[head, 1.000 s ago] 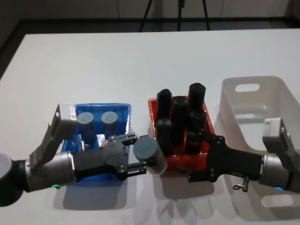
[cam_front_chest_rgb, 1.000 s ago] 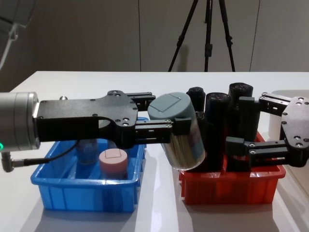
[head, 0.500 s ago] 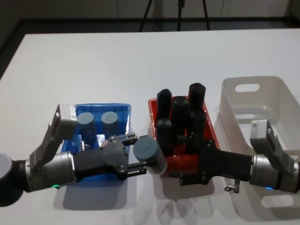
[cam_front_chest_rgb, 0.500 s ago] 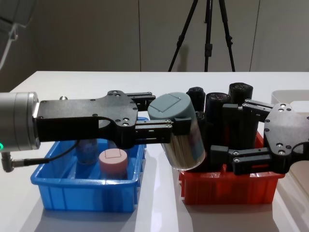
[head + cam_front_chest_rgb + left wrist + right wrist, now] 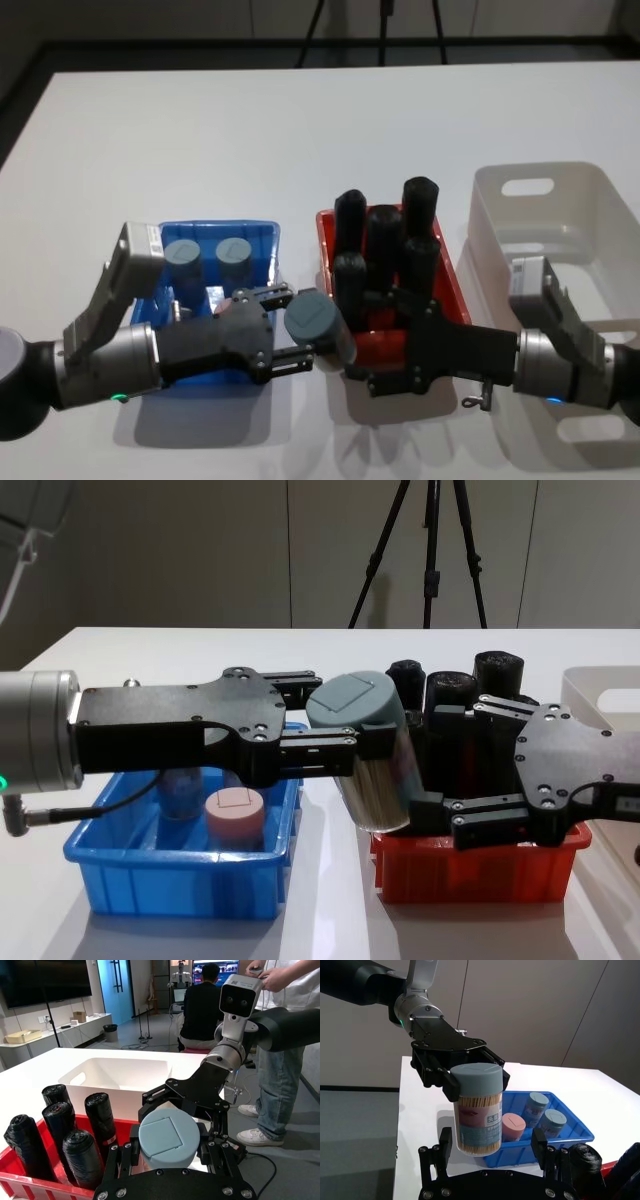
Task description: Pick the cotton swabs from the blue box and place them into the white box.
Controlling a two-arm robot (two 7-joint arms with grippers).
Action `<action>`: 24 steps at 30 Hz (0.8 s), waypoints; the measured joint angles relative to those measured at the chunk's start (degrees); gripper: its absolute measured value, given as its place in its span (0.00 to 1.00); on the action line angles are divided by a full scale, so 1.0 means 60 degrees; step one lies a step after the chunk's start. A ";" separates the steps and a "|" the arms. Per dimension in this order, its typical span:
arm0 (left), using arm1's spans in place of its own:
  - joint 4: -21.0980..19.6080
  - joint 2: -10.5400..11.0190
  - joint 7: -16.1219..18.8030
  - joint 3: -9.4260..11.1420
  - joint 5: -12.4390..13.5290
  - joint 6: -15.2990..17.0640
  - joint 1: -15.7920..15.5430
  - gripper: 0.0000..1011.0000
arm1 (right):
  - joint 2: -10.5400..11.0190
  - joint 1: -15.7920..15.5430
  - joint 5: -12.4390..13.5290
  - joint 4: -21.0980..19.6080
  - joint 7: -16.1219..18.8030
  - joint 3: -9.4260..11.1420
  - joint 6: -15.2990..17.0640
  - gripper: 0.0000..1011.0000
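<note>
Nearest the robot, the left claw [image 5: 303,325] reaches in from the left and is clamped on one tub of cotton swabs [image 5: 477,1105], a clear one with a grey-blue lid. The tub hangs above the desk [image 5: 200,130], over the gap between the blue box [image 5: 180,885] and the red tray [image 5: 480,872]. It is tilted so that its lid faces up and back toward the robot. From the right, the right claw [image 5: 375,342] is level with it and spread wide, one finger on each side of the tub's lower end. Whether the fingers [image 5: 539,1141] touch the tub I cannot tell. The right arm's wrist lies over the near end of the white box [image 5: 600,205].

Just behind the left arm, the blue box stands on the desk and holds three more tubs, all upright. A pink-lidded tub [image 5: 234,815] is near its front, and two grey-blue-lidded tubs [image 5: 184,255] sit side by side toward its far end. Beside it on the right, the red tray carries a cluster of tall black rolls [image 5: 385,235] standing on end. Farther right, the white box sits on the desk, near the red tray but apart from it, with a slot handle in its far wall. Beyond the desk's far edge stands a tripod [image 5: 430,560].
</note>
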 joint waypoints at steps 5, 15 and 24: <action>0.0001 0.0000 -0.0001 0.0000 0.0000 0.0000 0.0000 0.64 | -0.0120 0.0132 -0.0042 0.0140 0.0037 -0.0104 -0.0028 0.99; 0.0001 0.0000 -0.0001 -0.0001 0.0000 0.0000 0.0000 0.64 | -0.0336 0.0379 -0.0135 0.0420 0.0132 -0.0335 -0.0081 0.99; 0.0000 0.0000 -0.0001 0.0000 0.0000 0.0000 0.0000 0.64 | -0.0491 0.0523 -0.0200 0.0619 0.0168 -0.0499 -0.0096 0.99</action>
